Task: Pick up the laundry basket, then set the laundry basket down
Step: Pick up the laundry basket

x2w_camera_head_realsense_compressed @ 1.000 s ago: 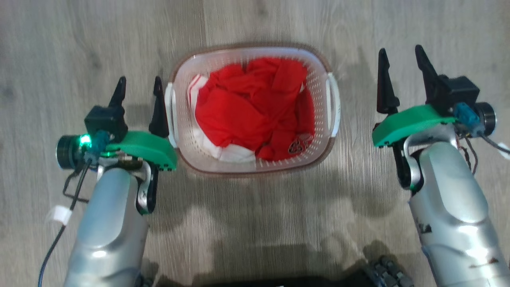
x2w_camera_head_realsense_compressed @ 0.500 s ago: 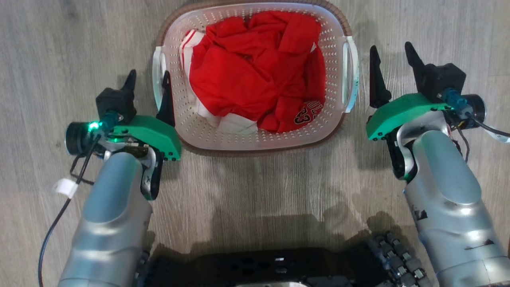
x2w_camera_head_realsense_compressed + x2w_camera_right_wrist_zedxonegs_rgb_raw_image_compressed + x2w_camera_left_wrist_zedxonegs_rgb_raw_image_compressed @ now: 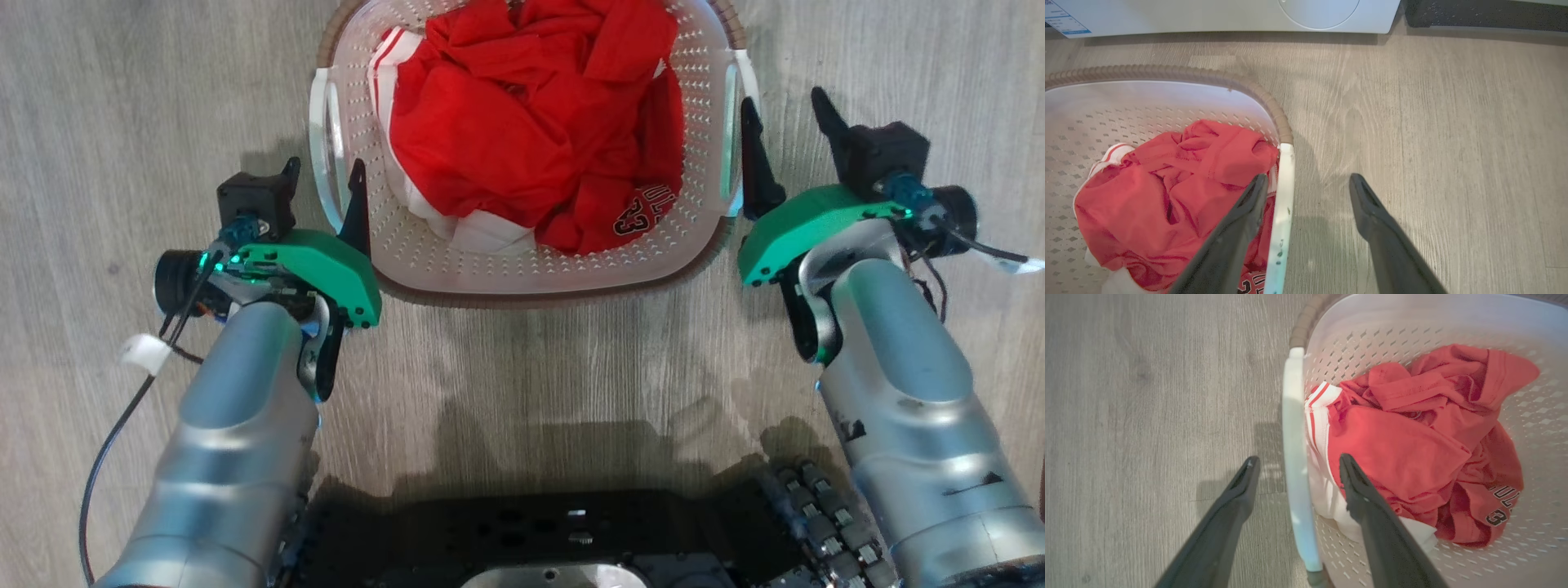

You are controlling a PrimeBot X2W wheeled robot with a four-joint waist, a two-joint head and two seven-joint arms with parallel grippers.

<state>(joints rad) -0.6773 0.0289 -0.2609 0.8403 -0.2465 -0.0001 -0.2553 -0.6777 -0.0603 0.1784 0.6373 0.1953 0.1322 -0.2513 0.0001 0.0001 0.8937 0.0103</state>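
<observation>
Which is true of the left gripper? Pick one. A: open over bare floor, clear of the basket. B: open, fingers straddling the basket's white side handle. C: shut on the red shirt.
B: the left gripper stands open, one finger outside and one inside the white handle of the laundry basket.

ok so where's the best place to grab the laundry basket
Take the laundry basket by its white side handles, left handle and right handle, one per arm, from above. Each is a thin bar along a short side, so one finger can drop inside and one outside. The open left end effector and right end effector straddle them that way.
</observation>
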